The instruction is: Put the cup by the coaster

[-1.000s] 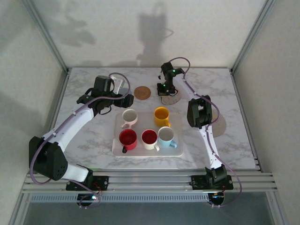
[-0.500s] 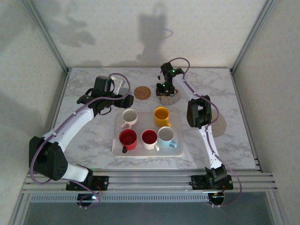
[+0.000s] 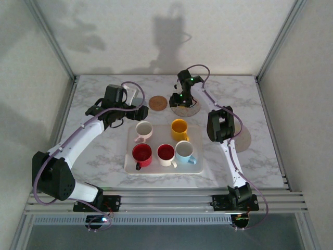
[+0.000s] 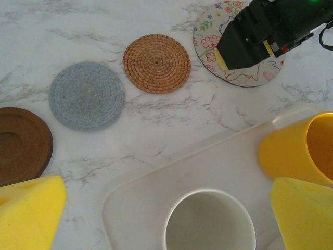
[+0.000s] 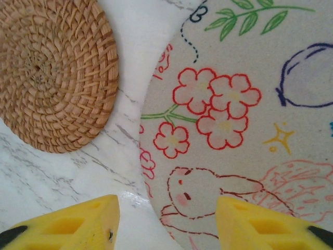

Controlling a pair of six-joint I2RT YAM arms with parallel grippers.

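Beside the floral coaster (image 5: 250, 104), woven coaster (image 5: 52, 73), right hand (image 5: 166, 211) parted above.

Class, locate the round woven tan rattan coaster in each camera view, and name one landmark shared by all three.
Top external: round woven tan rattan coaster, far centre, beyond the white tray.
Left wrist: upper centre.
Right wrist: upper left.
Shared landmark: the round flower-printed coaster immediately to its right.
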